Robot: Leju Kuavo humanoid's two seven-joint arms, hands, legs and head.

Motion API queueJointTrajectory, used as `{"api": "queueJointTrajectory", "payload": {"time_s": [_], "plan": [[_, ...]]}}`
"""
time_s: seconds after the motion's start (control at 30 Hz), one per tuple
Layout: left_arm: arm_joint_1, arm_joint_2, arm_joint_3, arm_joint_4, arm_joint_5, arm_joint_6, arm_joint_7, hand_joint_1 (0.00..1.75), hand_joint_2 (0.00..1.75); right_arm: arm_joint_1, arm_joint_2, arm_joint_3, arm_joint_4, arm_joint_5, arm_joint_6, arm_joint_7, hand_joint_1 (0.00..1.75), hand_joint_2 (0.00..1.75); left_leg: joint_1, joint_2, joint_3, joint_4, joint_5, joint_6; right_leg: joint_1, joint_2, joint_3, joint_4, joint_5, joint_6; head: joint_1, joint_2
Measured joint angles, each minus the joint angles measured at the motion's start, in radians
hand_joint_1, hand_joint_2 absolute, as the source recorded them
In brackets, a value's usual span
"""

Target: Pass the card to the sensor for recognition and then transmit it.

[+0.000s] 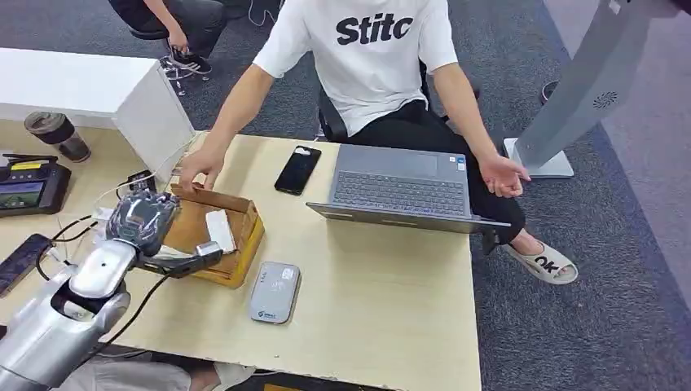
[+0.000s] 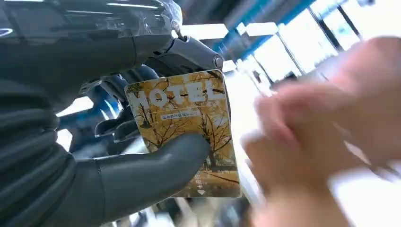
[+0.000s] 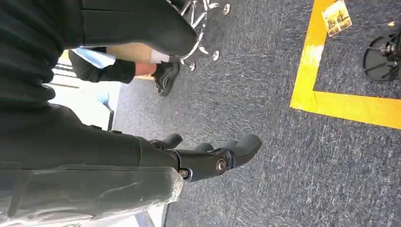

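The left hand (image 1: 143, 221) is above the wooden box (image 1: 213, 236) at the left part of the surface (image 1: 383, 301), and it holds the card (image 2: 187, 127), a yellow hotel card, pinched between the thick thumb and the darker fingers (image 2: 118, 127), as the left wrist view shows clearly. The sensor (image 1: 275, 292), a small grey reader, lies flat on the surface just beside the box, toward the robot. I judge that the card is now lifted and the next step is to bring it over the reader. To do this well, the hand should keep the pinch firm, turn the card so that its flat face looks down to the reader, and lower it slowly without pushing the reader away. A person's hand (image 1: 198, 169) rests on the far edge of the box, so the arm should move away from it with care. The right hand (image 3: 213, 158) hangs low over the grey carpet, with fingers loosely apart and holding nothing. On the surface there are also a laptop (image 1: 401, 189) and a black phone (image 1: 297, 169). The person sits on a chair behind, and a yellow line marks the floor.
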Motion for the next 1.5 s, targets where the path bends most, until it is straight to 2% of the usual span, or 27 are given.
{"api": "queueJointTrajectory", "payload": {"time_s": [0.13, 0.23, 0.37, 0.57, 0.77, 1.07, 1.43, 1.47, 1.5], "plan": [[-0.051, 0.017, 0.049, 0.029, -0.102, 0.043, 0.017, 1.75, 1.75, -0.001, 0.0, 0.0, -0.002, 0.013, 0.0, 0.002, 0.0, 1.75, 0.0, 0.0, 0.0, 0.0, 0.0, 0.0, 0.0, 0.0, 0.0, 0.0, 0.0, 0.0, 0.0, 0.0], [-0.093, 0.033, 0.072, 0.057, -0.13, 0.072, 0.067, 1.75, 1.75, -0.003, 0.0, 0.0, -0.003, 0.022, 0.0, 0.002, 0.0, 1.75, 0.0, 0.0, 0.0, 0.0, 0.0, 0.0, 0.0, 0.0, 0.0, 0.0, 0.0, 0.0, 0.0, 0.0], [-0.151, 0.038, 0.102, 0.093, -0.135, 0.093, 0.084, 1.75, 1.75, -0.004, 0.0, 0.0, -0.003, 0.038, 0.0, 0.005, 0.0, 1.75, 0.0, 0.0, 0.0, 0.0, 0.0, 0.0, 0.0, 0.0, 0.0, 0.0, 0.0, 0.0, 0.0, 0.0], [-0.231, 0.056, 0.117, 0.147, -0.137, 0.162, 0.121, 1.75, 1.75, -0.006, 0.0, 0.0, -0.004, 0.047, 0.0, 0.012, 0.0, 1.75, 0.0, 0.0, 0.0, 0.0, 0.0, 0.0, 0.0, 0.0, 0.0, 0.0, 0.0, 0.0, 0.0, 0.0], [-0.264, 0.074, 0.117, 0.17, -0.138, 0.195, 0.14, 1.75, 1.75, -0.008, 0.0, 0.0, -0.004, 0.061, 0.0, 0.011, 0.0, 1.75, 0.0, 0.001, 0.0, 0.0, 0.0, 0.0, 0.0, 0.001, 0.0, 0.0, 0.0, 0.0, 0.0, 0.0], [-0.3, 0.078, 0.117, 0.203, -0.138, 0.237, 0.124, 1.75, 1.75, -0.008, 0.0, 0.0, -0.005, 0.091, 0.0, 0.011, 0.0, 1.75, 0.0, 0.013, 0.0, 0.0, -0.001, 0.0, 0.0, 0.013, -0.004, 0.001, 0.002, -0.002, 0.0, 0.0], [-0.303, 0.07, 0.117, 0.219, -0.138, 0.244, 0.12, 1.75, 1.75, -0.008, 0.0, 0.0, -0.005, 0.091, 0.0, 0.013, 0.0, 1.75, 0.0, 0.018, 0.0, 0.0, -0.003, -0.002, 0.0, 0.019, -0.007, 0.001, 0.002, -0.002, 0.0, 0.0], [-0.303, 0.07, 0.117, 0.219, -0.138, 0.244, 0.12, 0.35, 1.75, -0.008, 0.0, 0.0, -0.005, 0.091, 0.0, 0.012, 0.0, 1.75, 0.0, 0.019, 0.0, 0.0, -0.004, -0.002, 0.0, 0.02, -0.007, 0.001, 0.002, -0.002, 0.0, 0.0], [-0.303, 0.069, 0.117, 0.22, -0.138, 0.244, 0.12, 0.0, 1.75, -0.008, 0.0, 0.0, -0.005, 0.091, 0.0, 0.012, 0.0, 1.75, 0.0, 0.02, 0.0, 0.0, -0.004, -0.002, 0.0, 0.02, -0.007, 0.001, 0.002, -0.002, 0.0, 0.0]]}}
